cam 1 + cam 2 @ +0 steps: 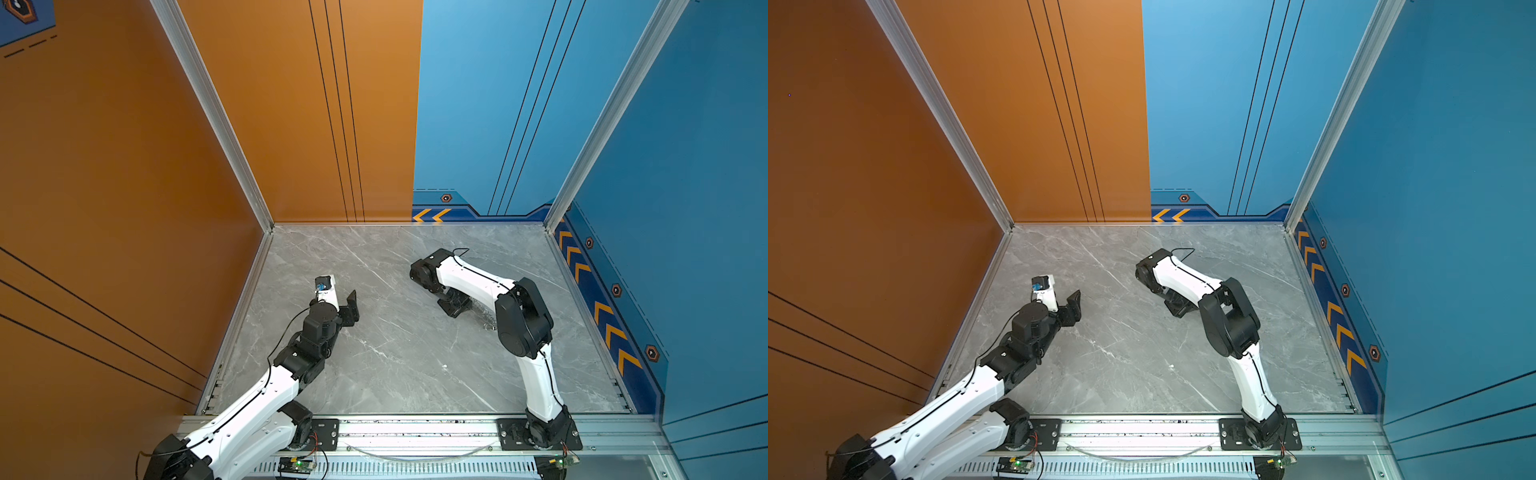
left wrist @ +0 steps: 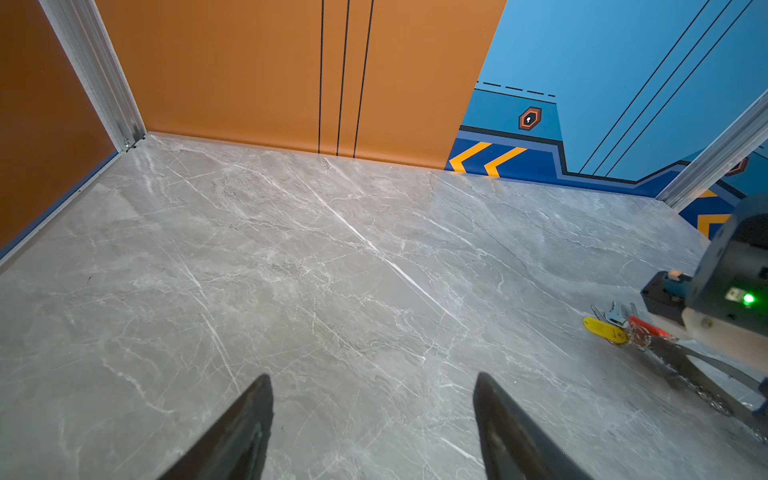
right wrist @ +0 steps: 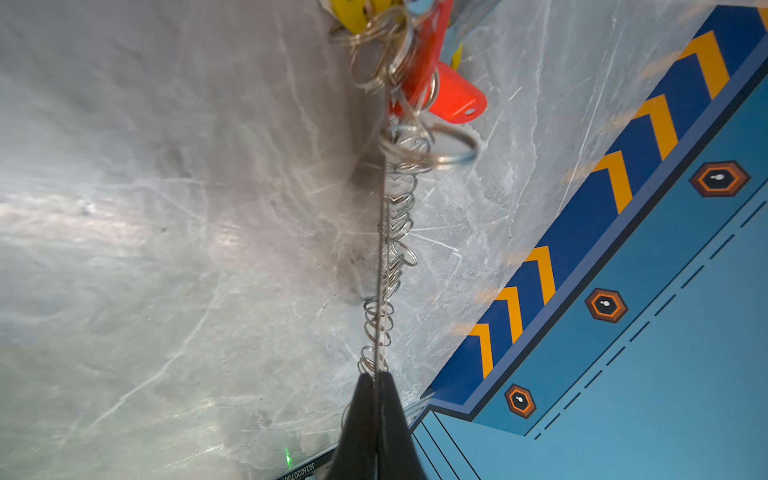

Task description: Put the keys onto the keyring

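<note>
— Grey veined surface [image 1: 399, 357]: what is over it?
— One chain [image 3: 397, 232] of small silver rings, held up off the surface by the right gripper. The keys [image 2: 615, 326] lie bunched at one end of the chain, in the air above the surface.
— Describe the keys.
— Small silver blades with plastic tags. A yellow tag [image 2: 604, 330] and a red tag [image 3: 455, 97] are clear. Several wire rings are tangled among them, and a larger split ring [image 3: 455, 149] sits where the bunch meets the chain. Which ring carries which key cannot be told.
— State of the right end effector [image 3: 374, 378]?
— Fully closed, with the tips at the chain, away from the key end. Rings lie at and under the tips. Which part is pinched cannot be told. A thin dark straight line runs from the tips along the chain to the bunch, and what it is cannot be told.
— State of the left end effector [image 2: 372, 376]?
— Fingers spread wide, with nothing between them but bare surface. It stands well apart from the chain.
— What do the top views give?
— In a top view a short piece of the chain shows just beside the right arm [image 1: 521, 324]. The keys are hidden under that arm in both top views.
</note>
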Tool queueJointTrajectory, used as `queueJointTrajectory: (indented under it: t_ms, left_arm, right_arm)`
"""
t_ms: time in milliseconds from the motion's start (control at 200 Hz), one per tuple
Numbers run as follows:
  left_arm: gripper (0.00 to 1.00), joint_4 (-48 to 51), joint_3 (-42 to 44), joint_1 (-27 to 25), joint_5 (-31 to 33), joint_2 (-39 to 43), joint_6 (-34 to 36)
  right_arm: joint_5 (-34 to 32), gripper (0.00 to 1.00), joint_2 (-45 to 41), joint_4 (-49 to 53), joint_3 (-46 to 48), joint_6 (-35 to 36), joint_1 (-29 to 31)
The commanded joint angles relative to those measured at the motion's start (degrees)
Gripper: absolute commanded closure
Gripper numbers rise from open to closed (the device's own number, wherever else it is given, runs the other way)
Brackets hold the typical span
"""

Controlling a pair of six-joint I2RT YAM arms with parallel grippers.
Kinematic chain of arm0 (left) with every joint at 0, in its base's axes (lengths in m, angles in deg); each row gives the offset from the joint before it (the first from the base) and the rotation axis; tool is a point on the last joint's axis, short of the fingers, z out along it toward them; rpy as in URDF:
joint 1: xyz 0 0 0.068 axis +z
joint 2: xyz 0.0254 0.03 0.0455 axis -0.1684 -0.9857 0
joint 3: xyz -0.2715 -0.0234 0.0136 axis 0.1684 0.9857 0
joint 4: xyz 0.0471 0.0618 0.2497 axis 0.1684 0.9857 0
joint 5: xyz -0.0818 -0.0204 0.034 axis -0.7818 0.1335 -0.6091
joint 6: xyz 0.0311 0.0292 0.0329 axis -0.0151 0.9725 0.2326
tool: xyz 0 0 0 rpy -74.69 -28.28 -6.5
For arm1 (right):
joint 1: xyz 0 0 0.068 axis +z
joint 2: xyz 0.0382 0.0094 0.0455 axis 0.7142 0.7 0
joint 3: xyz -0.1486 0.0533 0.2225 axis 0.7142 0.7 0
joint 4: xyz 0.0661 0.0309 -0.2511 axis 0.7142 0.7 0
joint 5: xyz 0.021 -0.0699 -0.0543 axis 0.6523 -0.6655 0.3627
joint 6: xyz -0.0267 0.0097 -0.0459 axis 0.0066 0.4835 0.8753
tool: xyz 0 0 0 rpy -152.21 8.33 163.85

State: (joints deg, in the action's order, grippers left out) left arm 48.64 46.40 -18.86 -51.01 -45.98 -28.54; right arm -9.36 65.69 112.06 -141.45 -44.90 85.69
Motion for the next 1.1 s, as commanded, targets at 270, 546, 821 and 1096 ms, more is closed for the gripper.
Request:
queueJointTrajectory:
  t_ms: [270, 546, 821, 1096]
  left_arm:
    - [0.24, 0.35, 1.32, 0.09, 2.75, 2.32, 0.67]
    - [0.23, 0.66, 2.39, -0.15, 7.96, 4.39, 3.27]
    - [0.23, -0.04, 2.51, -0.10, 7.90, 2.96, 3.87]
    - [0.17, -0.30, 1.27, 0.26, 7.83, -1.06, 5.84]
  right_arm:
    - [8.33, 0.91, -0.94, -0.56, 3.83, -3.83, 12.22]
    - [16.57, 0.66, -11.89, -5.39, 5.57, -1.32, 18.70]
    - [10.12, 0.64, -30.76, -14.27, 13.86, -1.75, 8.86]
    - [13.16, 0.57, -44.62, -30.84, 29.94, -3.83, -3.70]
